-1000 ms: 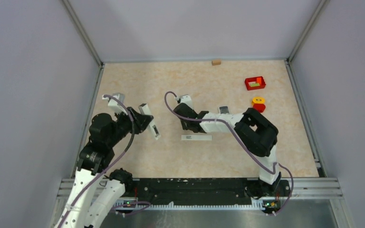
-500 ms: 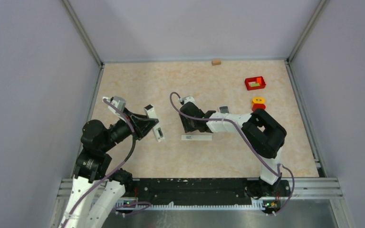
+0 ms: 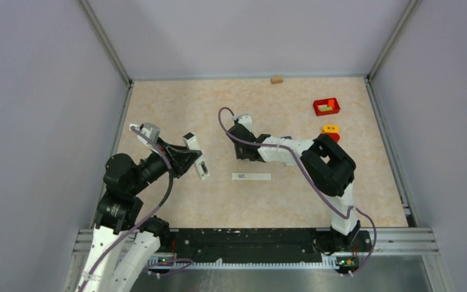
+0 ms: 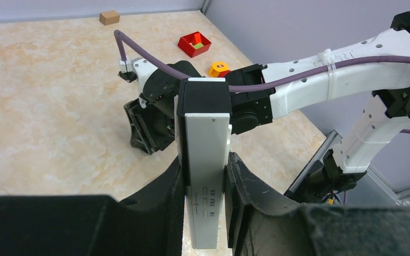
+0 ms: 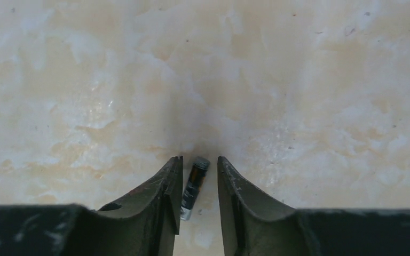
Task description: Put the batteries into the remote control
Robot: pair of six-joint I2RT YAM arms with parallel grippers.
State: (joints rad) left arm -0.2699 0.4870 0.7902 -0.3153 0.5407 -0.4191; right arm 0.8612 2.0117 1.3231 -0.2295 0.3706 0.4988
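Observation:
My left gripper [image 4: 205, 161] is shut on the remote control [image 4: 207, 160], a white oblong held above the table with a dark section at its far end. From above, the remote control [image 3: 197, 158] slants in the left gripper [image 3: 188, 160] at the table's left. The right gripper [image 5: 199, 159] points down at the table and is open. One of the batteries [image 5: 193, 185], a slim dark cylinder, lies on the table between its fingers, close to the left finger [image 5: 173, 181] and apart from the other. From above, the right gripper [image 3: 243, 149] hides this battery.
A long plain white bar with a small label [image 3: 251, 176] lies just in front of the right gripper. A red tray [image 3: 326, 106] and an orange and red piece [image 3: 331, 131] sit at the right back. A small wooden block [image 3: 276, 79] rests by the far wall.
The right gripper has opened and shifted a little toward the back, away from the white bar. The left arm swung the remote slightly to the right, then held still.

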